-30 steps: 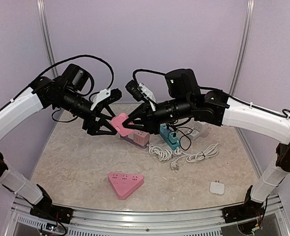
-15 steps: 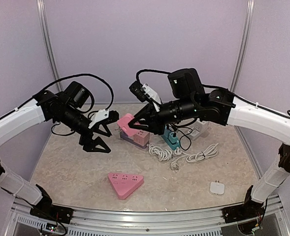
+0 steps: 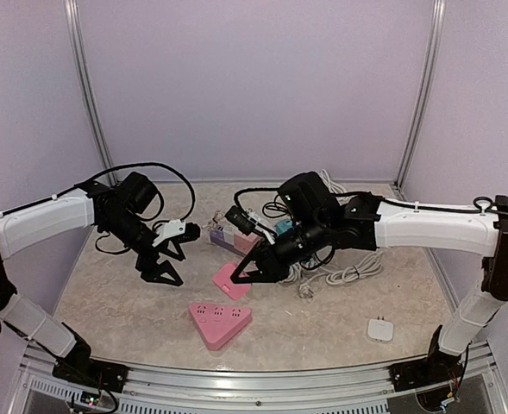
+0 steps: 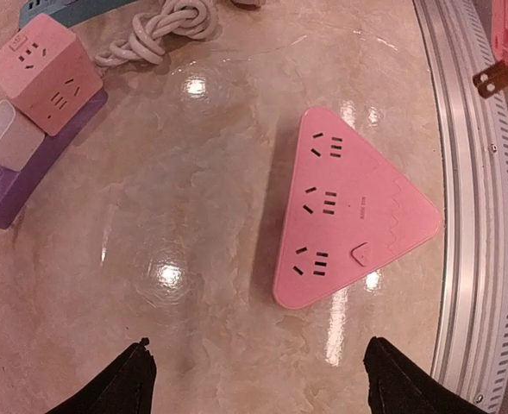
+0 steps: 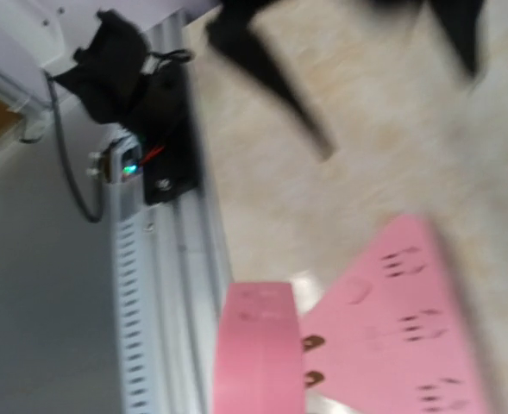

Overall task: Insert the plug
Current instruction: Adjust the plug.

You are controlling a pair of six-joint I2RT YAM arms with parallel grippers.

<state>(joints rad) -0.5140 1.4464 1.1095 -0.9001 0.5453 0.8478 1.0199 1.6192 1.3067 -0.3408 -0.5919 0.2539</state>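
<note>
My right gripper (image 3: 243, 276) is shut on a pink plug (image 3: 233, 281) and holds it well above the table, just behind the pink triangular power strip (image 3: 221, 322). In the right wrist view the plug (image 5: 258, 345) shows two metal prongs (image 5: 310, 360) pointing at the strip (image 5: 400, 328), close to its near corner. My left gripper (image 3: 164, 260) is open and empty, to the left of the plug. In the left wrist view its fingertips (image 4: 138, 373) hover above bare table beside the strip (image 4: 348, 207); the plug (image 4: 505, 39) shows at the top right corner.
A purple strip (image 3: 222, 239) carrying a pink cube socket (image 4: 45, 73) lies behind. A teal strip (image 3: 285, 228) and coiled white cable (image 3: 350, 272) lie to the right. A white adapter (image 3: 380, 329) sits front right. The metal rail (image 5: 150, 259) runs along the front edge.
The left gripper moved away from the pink plug and dropped down-left, open. The right gripper kept the plug and carried it down towards the triangular strip.
</note>
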